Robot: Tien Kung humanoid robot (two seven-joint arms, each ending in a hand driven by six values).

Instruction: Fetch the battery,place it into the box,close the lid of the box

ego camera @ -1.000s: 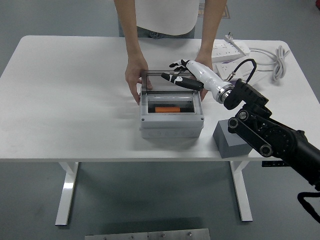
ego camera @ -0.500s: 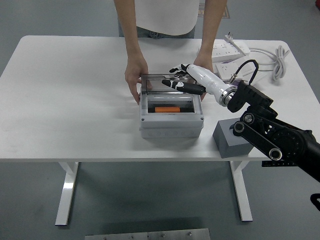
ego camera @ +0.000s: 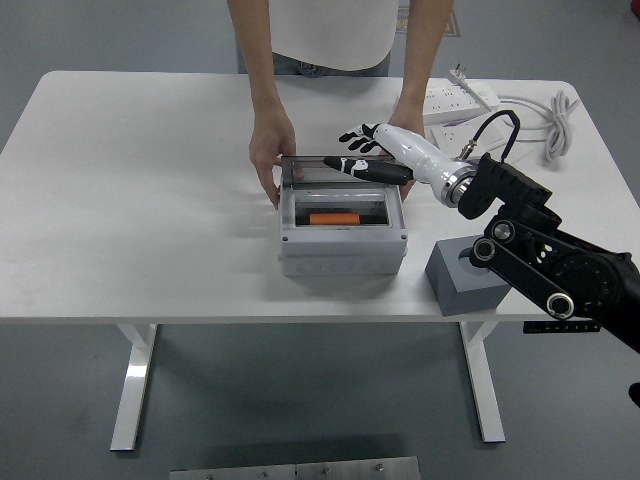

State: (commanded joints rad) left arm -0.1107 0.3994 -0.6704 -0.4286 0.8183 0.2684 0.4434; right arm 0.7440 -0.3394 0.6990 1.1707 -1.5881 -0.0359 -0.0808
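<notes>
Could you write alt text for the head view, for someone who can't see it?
A robot's right hand, fingers spread, reaches over the clear lid of a grey box holding an orange battery. A person's hands steady the box on a white table.

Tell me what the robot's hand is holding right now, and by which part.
Nothing is gripped. The right hand lies with spread fingers on the lid of the box. The person's hands steady the box's sides.
</notes>
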